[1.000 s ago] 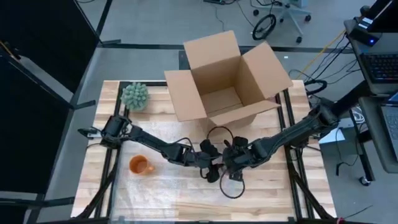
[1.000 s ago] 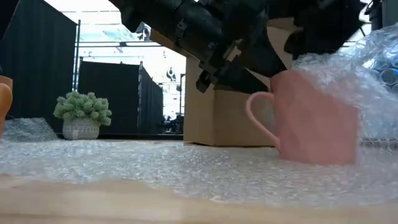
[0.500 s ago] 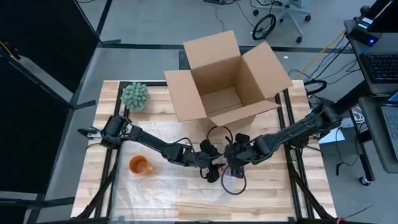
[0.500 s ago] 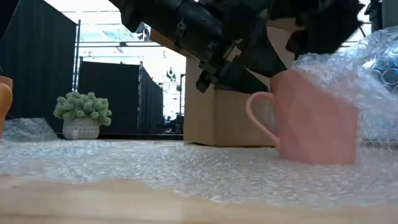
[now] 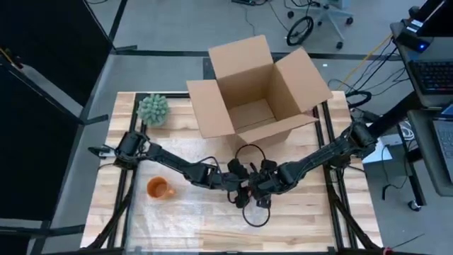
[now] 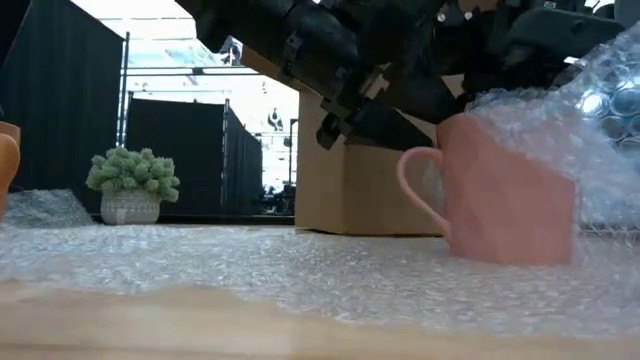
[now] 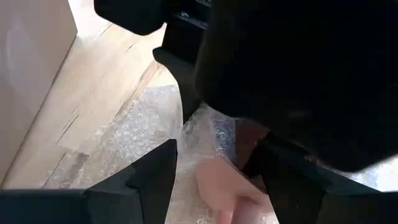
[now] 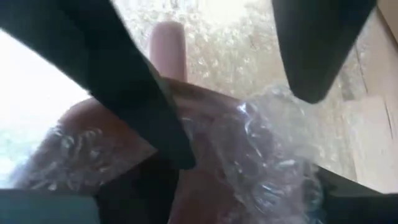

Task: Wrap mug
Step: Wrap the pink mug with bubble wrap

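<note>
The pink mug (image 6: 505, 195) was stood upright on the bubble wrap (image 6: 300, 270) near the tabletop's front edge, partly veiled by a raised fold. It was largely hidden from above by the left gripper (image 5: 243, 185) and right gripper (image 5: 263, 188); whether either was spread or pinching could not be told. The cardboard box (image 5: 258, 92) was seen at the far edge.

Left tool (image 7: 217, 180): two dark fingers (image 7: 155, 171) spread apart, open, w/ pink mug (image 7: 227, 183) showing between them. Bubble wrap (image 7: 140, 134) lies on wood surface (image 7: 106, 81) and bunches up over mug's top. Big dark arm (image 7: 292, 68) fills most of the frame just above mug. Box (image 7: 28, 74) wall at one edge
</note>
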`<state>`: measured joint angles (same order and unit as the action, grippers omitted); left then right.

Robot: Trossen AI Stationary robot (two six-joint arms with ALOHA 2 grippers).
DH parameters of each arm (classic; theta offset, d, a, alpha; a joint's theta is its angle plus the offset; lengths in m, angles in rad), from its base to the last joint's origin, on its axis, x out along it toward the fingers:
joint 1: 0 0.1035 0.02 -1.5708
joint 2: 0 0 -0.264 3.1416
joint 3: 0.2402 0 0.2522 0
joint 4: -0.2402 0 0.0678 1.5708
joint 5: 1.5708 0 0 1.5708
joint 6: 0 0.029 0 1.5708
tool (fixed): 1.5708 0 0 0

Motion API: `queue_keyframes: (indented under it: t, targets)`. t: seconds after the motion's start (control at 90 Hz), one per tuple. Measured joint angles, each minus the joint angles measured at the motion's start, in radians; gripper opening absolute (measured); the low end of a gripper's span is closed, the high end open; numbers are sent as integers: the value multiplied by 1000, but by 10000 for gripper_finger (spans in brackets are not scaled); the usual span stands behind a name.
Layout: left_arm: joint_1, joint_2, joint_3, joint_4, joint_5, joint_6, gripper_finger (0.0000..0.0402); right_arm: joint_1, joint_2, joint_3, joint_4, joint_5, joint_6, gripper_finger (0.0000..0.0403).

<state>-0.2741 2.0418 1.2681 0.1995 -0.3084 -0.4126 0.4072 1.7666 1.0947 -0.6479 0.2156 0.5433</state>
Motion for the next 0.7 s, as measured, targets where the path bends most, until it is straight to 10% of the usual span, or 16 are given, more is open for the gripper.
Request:
queue_keyframes:
  t: [0.333,0.7]
  targets:
    - [0,1,0,10,0,-1,207,-11,-2,-8,-7,-12,-61,32]
    - [0,1,-1,10,-4,3,207,-9,-2,-11,19,-21,-84,57]
